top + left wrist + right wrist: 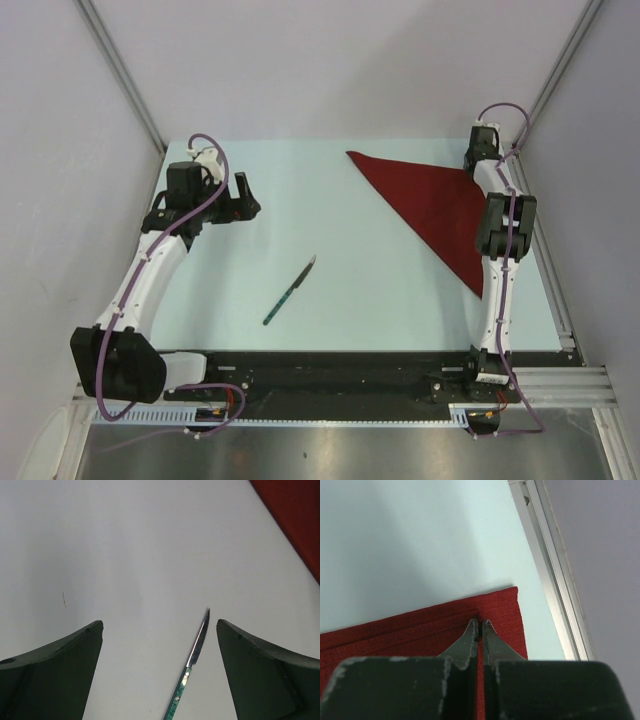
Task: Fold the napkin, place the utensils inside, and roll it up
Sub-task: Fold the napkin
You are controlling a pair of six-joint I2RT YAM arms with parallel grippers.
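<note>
Your right gripper (480, 622) is clenched on the napkin (395, 632) at its corner, upper right in the top view, beside the metal rail (552, 575). Your left gripper (160, 624) hangs spread wide, upper left. The knife (290, 291) lies mid-frame on the pale blue table (300, 190), between grey walls (300, 60).

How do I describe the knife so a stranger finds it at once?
On the pale blue table, look toward the near edge, left of centre. A slim knife with teal-green handle and dark pointed blade lies alone. Unlike the large dark red cloth napkin, it is thin and straight.
</note>
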